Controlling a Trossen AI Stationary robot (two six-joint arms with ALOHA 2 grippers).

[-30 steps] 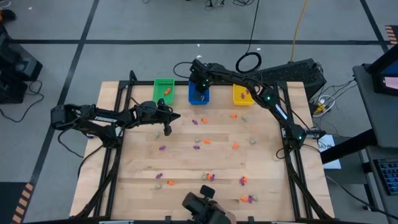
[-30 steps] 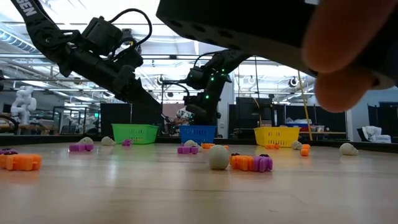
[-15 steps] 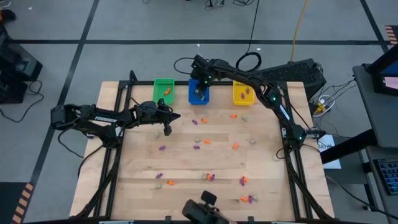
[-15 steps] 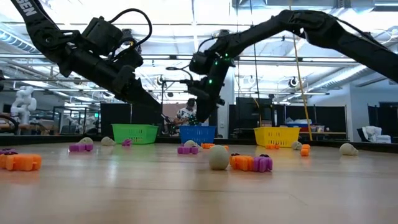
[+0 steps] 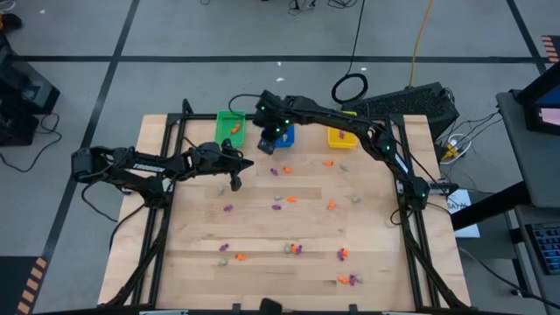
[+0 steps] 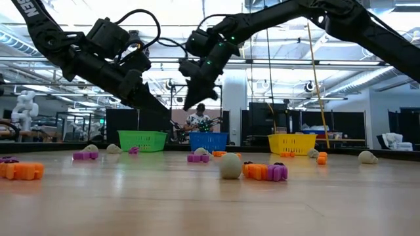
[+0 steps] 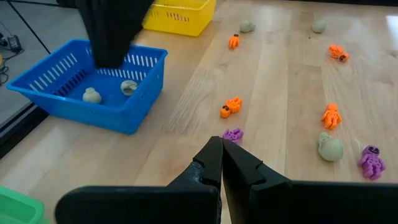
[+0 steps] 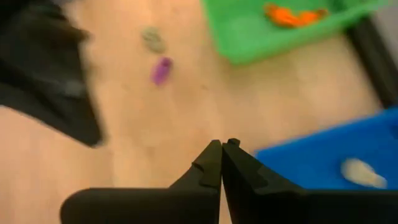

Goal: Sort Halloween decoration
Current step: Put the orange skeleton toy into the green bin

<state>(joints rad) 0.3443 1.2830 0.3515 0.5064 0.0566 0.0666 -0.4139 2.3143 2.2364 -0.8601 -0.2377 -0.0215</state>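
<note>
Dozens of tiny trinkets (image 5: pixel 280 208) lie scattered on the table (image 5: pixel 184 262), orange, purple and beige; some sit in the green bin (image 5: pixel 231 125), blue bin (image 7: pixel 93 93) and yellow bin (image 5: pixel 341 135). Right gripper (image 8: pixel 222 163) hangs between green and blue bins, jaws pressed together, empty. Left gripper (image 7: pixel 221 163) also closed, empty, a purple trinket (image 7: pixel 233 135) just ahead of its tips. Trinkets look light, rigid plastic, likely skittery; pinch across the body, low at the table.
</note>
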